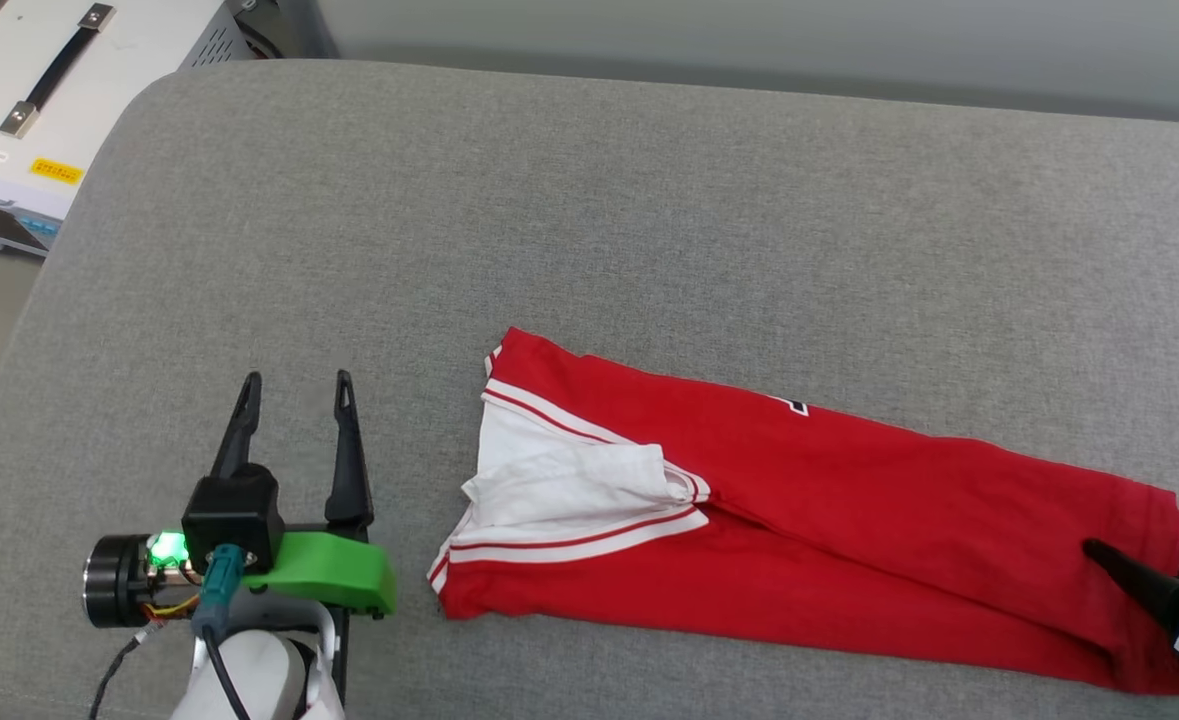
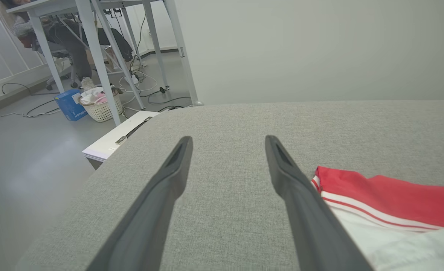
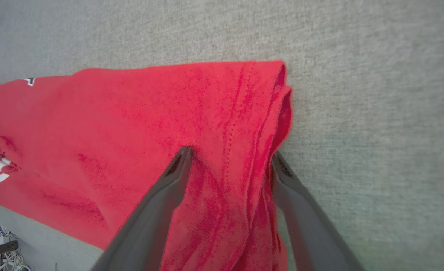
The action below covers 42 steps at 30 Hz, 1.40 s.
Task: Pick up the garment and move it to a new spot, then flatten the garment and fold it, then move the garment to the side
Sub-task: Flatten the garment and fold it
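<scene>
One garment (image 1: 849,520) lies on the grey padded surface (image 1: 649,200), folded into a long red strip running from the centre out to 4 o'clock in the head view. One white sleeve (image 1: 569,485) lies on top at its 9 o'clock end. Two sets of jaws are in play. The left jaws sit at 8 o'clock, both dark fingers (image 1: 349,450) spread wide over bare grey cloth, just beside the sleeve end and clear of the garment. The right jaws are spread too, astride the hem at 4 o'clock, with red fabric between the fingers (image 3: 161,203) but not pinched. In the head view the frame edge cuts the right arm down to a single dark finger. The number is nearly all folded under, and one black-and-white sliver (image 1: 794,406) peeks out. One white case (image 1: 49,90) sits at 11 o'clock, cut off.
</scene>
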Tool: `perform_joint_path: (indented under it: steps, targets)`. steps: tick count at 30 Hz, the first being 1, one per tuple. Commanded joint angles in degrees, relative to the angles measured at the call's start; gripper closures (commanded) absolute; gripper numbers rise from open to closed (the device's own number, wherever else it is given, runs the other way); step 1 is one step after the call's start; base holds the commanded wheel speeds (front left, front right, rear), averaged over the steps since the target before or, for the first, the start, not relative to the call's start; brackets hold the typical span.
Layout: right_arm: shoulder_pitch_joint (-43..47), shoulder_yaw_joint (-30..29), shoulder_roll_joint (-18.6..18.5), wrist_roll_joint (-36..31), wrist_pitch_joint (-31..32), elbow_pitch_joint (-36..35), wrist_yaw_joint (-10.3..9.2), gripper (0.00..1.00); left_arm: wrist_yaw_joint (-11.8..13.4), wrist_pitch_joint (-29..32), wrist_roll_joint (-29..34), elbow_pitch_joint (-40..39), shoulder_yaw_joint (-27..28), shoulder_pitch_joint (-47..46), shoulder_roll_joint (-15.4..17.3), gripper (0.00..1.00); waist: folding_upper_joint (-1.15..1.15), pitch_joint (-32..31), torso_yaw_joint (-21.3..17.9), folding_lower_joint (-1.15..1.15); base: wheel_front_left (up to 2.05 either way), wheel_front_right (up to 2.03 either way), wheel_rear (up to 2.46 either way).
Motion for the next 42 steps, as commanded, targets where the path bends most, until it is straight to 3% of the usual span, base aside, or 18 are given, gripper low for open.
perform_joint_path:
  steps: [1, 4, 5, 6, 7, 15, 26, 31, 36, 42]
  targets:
    - [-0.2, 2.1, 1.6, 0.4, 0.1, 1.3, -0.03, 0.0, -0.8, -0.3, 1.7, -0.3, 1.0, 1.4, -1.4, 0.0, 0.0, 0.0, 0.3, 0.0, 0.0, 0.0, 0.0]
    - [-0.2, 3.1, 1.6, 1.2, -0.2, 2.3, -0.03, 0.0, -2.5, -0.3, 4.2, -0.6, 3.2, 3.0, -3.9, 0.0, 0.0, -0.3, 0.6, 0.0, 0.0, 0.0, 0.0]
    - [-0.2, 3.4, 1.2, 1.2, -0.5, 2.7, -0.03, 0.35, -3.1, -0.3, 5.0, -0.6, 4.1, 3.5, -4.7, 0.0, 0.0, -0.5, 0.6, 0.0, 0.0, 0.0, 0.0]
    - [-0.2, 3.5, 0.9, 1.0, -0.8, 2.9, -0.03, 0.63, -3.6, -0.3, 5.6, -0.6, 4.8, 3.8, -5.3, 0.0, 0.0, -0.7, 0.6, 0.0, 0.0, 0.0, 0.0]
    - [-0.1, 3.6, 0.6, 1.1, -1.2, 3.2, -0.03, 1.0, -4.1, -0.3, 6.4, -0.7, 5.7, 4.2, -5.9, 0.0, 0.0, -0.9, 0.6, 0.0, 0.0, 0.0, 0.0]
    - [-0.2, 2.3, -2.8, 1.6, -3.7, 5.1, -0.03, 1.0, -9.1, -0.3, 11.5, -1.4, 8.5, 6.3, -8.3, 0.0, 0.0, -2.8, -0.3, 0.0, 0.0, 0.0, 0.0]
    - [-0.7, -1.3, -10.3, -0.1, -2.9, 6.9, -0.03, 1.0, -12.7, -0.3, 14.3, -0.9, 11.2, 7.7, -10.4, 0.0, 0.0, -4.5, -1.4, 0.0, 0.0, 0.0, 0.0]
    - [0.3, -1.0, -9.8, 3.1, 1.0, 0.3, -0.03, 1.0, -13.4, -0.3, 14.9, -0.6, 12.3, 8.6, -11.1, 0.0, 0.0, -5.2, -2.0, 0.0, 0.0, 0.0, 0.0]
    - [0.9, -0.5, -8.0, 6.2, 4.7, -10.6, -0.03, 1.0, -14.1, -0.3, 15.5, -0.3, 13.0, 9.2, -11.8, 0.0, 0.0, -5.3, -2.4, 0.0, 0.0, 0.0, 0.0]
    - [-2.2, 3.1, -5.0, 2.6, 9.5, -19.7, -0.03, 1.0, -15.1, -0.3, 16.2, -0.4, 13.1, 8.0, -12.5, 0.0, 0.0, -3.9, -1.8, 0.0, 0.0, 0.0, 0.0]
